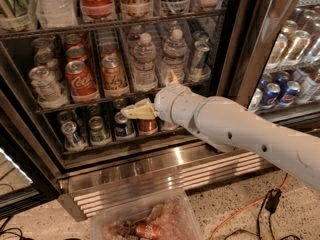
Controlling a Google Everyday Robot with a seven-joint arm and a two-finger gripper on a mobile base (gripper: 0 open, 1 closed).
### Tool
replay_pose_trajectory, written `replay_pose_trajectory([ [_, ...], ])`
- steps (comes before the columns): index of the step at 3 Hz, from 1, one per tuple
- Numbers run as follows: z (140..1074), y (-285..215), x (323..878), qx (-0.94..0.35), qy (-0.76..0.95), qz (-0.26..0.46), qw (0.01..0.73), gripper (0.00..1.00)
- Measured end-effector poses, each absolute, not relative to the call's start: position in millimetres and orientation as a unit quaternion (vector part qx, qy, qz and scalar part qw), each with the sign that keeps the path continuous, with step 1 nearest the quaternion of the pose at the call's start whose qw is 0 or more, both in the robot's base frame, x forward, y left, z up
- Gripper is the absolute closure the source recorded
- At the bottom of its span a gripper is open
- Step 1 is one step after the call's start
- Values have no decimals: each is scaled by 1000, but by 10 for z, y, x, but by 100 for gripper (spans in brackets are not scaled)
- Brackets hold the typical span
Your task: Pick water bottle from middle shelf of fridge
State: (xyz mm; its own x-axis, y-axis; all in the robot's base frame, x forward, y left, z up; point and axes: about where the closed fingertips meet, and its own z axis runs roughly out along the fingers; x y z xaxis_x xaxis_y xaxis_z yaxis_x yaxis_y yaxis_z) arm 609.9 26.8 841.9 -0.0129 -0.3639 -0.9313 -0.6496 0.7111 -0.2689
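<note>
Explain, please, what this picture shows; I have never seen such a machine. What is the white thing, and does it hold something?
The white tube is the robot's single arm. At its tip is the gripper, its clamp for grasping; it hangs in front of the fridge, just below the middle shelf. There is one camera only, looking down at the fridge from outside; where it is mounted is unknown. On that shelf stand soda cans and a water bottle, upright, with a second beside it, not yet picked. On the floor lie a clear plastic tub and an orange cable.
</note>
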Motion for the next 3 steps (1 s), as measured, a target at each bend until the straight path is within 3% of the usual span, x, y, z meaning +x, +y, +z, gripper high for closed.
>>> replay_pose_trajectory([
  [3,8266,659,6422,-312,689,165,632,0],
])
